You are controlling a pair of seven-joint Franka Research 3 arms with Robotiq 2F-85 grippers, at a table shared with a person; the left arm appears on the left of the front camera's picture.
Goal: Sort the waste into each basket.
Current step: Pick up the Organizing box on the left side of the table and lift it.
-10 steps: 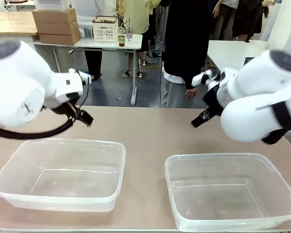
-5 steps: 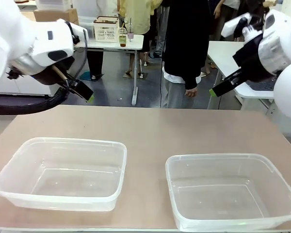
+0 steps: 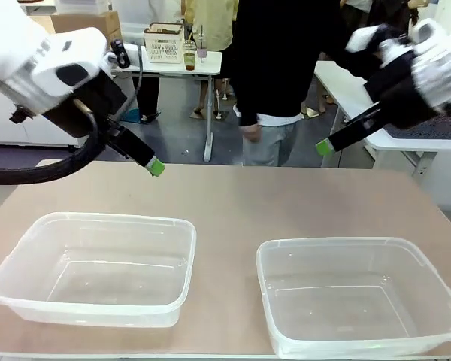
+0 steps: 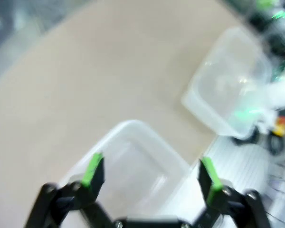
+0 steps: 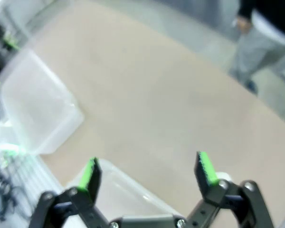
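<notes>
Left basket (image 3: 113, 219) apart from left gripper (image 3: 153, 165)

Clear tubs (image 3: 98, 220), beige table (image 3: 233, 199)

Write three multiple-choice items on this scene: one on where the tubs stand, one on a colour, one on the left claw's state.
1. The left tub and the right tub stand: A. stacked; B. side by side on the table; C. on the floor.
2. The pads on the left claw are: A. red; B. blue; C. green.
3. The left claw is: A. open; B. shut on a can; C. shut on a tub's rim.
Answers: 1 B, both rest apart on the table; 2 C, green tips show in the wrist view; 3 A, its jaws stand wide with nothing between them.
</notes>
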